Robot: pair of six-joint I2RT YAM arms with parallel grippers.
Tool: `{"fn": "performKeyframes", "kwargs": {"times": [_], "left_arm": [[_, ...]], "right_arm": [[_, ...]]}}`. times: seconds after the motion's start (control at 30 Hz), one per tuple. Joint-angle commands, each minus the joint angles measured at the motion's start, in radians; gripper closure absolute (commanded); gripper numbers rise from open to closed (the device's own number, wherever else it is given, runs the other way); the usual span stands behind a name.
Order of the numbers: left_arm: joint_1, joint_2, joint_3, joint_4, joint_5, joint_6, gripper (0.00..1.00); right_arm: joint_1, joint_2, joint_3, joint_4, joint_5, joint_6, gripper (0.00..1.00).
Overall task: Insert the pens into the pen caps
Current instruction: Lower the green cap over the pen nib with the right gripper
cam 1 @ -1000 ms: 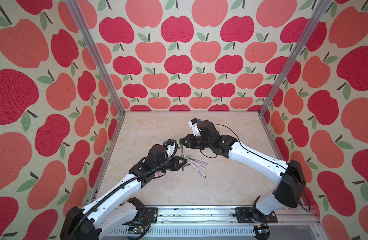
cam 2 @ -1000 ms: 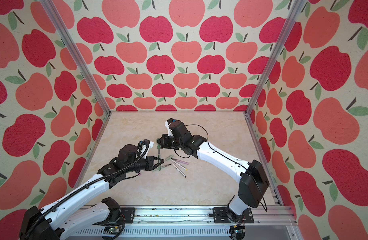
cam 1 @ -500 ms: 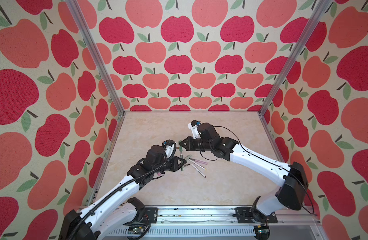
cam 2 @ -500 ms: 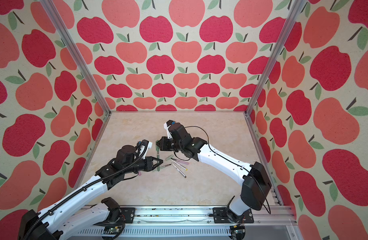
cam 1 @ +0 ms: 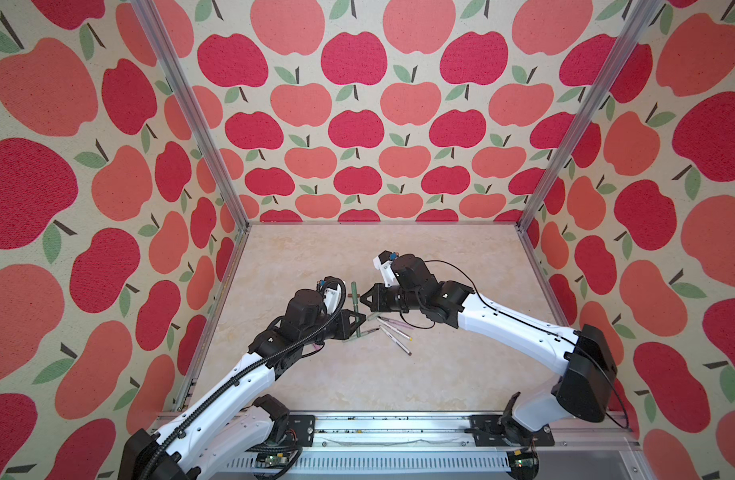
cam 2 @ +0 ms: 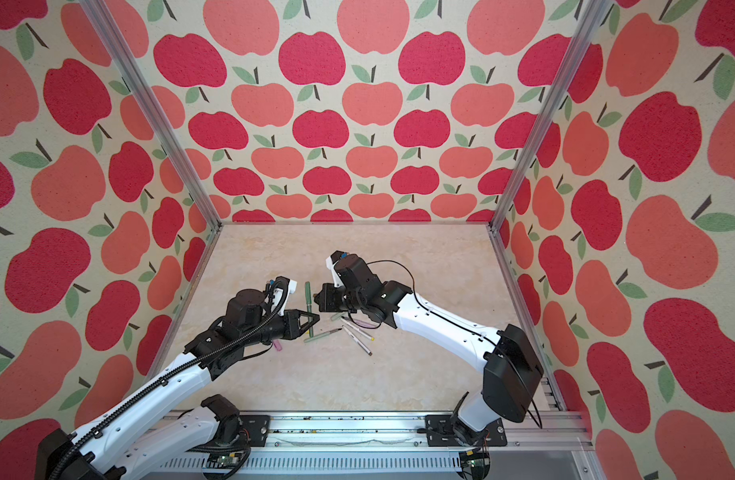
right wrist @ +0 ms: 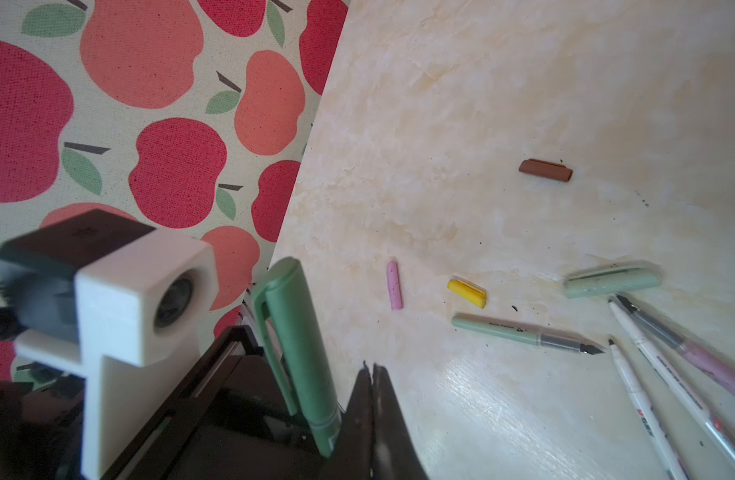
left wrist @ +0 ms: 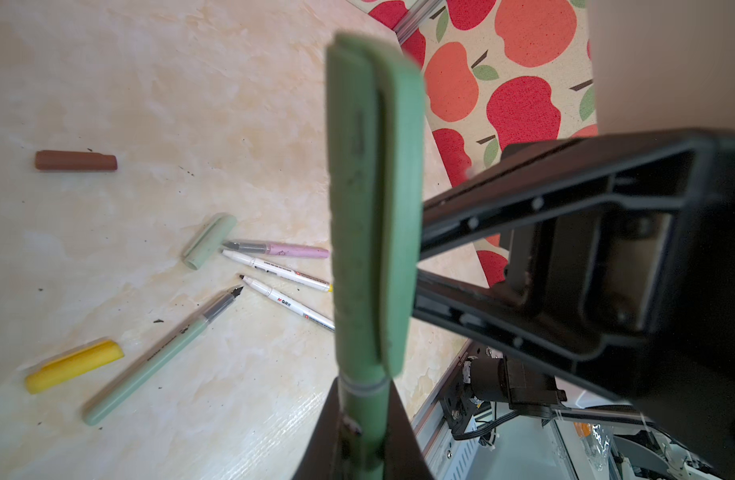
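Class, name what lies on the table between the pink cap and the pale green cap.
The yellow cap lies between the pink cap and the pale green cap, touching neither; the right wrist view shows this.

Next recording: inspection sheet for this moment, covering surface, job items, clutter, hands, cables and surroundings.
Surface: marbled beige tabletop, dotted with small dark specks.
Job's things: capped dark green pen held off the table. Lying loose and uncapped: pale green pen, pink pen, two white pens. Loose caps: pale green cap, yellow cap, brown cap, pink cap.
Clutter: nothing seen beyond the specks.
Hands: left hand shut on the capped dark green pen; right hand shut, empty, close beside that pen.
Cables: black cable loops off the right arm; black conduit runs along the left arm.
Surroundings: apple-print walls; aluminium rail in front.
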Motion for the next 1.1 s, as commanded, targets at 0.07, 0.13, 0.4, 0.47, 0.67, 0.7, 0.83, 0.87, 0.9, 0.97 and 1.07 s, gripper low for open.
{"fn": "performKeyframes", "kwargs": {"times": [0.07, 0.13, 0.4, 0.47, 0.67, 0.7, 0.83, 0.87, 0.9, 0.97, 1.07], "left_arm": [[0.007, -0.002, 0.057, -0.054, 0.051, 0.097, 1.0], [0.008, -0.005, 0.066, -0.074, 0.088, 0.132, 1.0], [0.01, -0.006, 0.134, -0.197, 0.191, 0.253, 1.0], [0.013, -0.007, 0.14, -0.211, 0.197, 0.265, 1.0], [0.012, 0.004, 0.172, -0.229, 0.231, 0.282, 1.0], [0.011, 0.004, 0.177, -0.235, 0.217, 0.283, 1.0], [0.014, 0.011, 0.197, -0.282, 0.081, 0.271, 1.0], [0.014, 0.015, 0.201, -0.291, 0.054, 0.269, 1.0], [0.013, 0.02, 0.203, -0.298, 0.035, 0.269, 1.0], [0.011, 0.032, 0.207, -0.306, 0.007, 0.266, 1.0], [0.01, 0.052, 0.217, -0.324, -0.029, 0.267, 1.0]], "right_arm": [[0.006, -0.066, 0.002, -0.069, 0.017, -0.049, 0.88], [-0.002, -0.093, 0.014, -0.095, 0.027, -0.091, 0.81], [-0.074, -0.263, -0.035, -0.115, -0.056, -0.246, 0.55], [-0.086, -0.293, -0.048, -0.105, -0.096, -0.274, 0.49], [-0.094, -0.284, -0.026, -0.099, -0.176, -0.316, 0.34], [-0.092, -0.275, -0.016, -0.098, -0.175, -0.305, 0.33], [-0.08, -0.239, 0.015, -0.101, -0.115, -0.266, 0.32], [-0.074, -0.225, 0.03, -0.119, -0.087, -0.262, 0.32], [-0.067, -0.21, 0.046, -0.134, -0.06, -0.26, 0.31], [-0.049, -0.184, 0.074, -0.147, -0.022, -0.26, 0.31], [-0.019, -0.144, 0.114, -0.15, 0.007, -0.252, 0.31]]}}
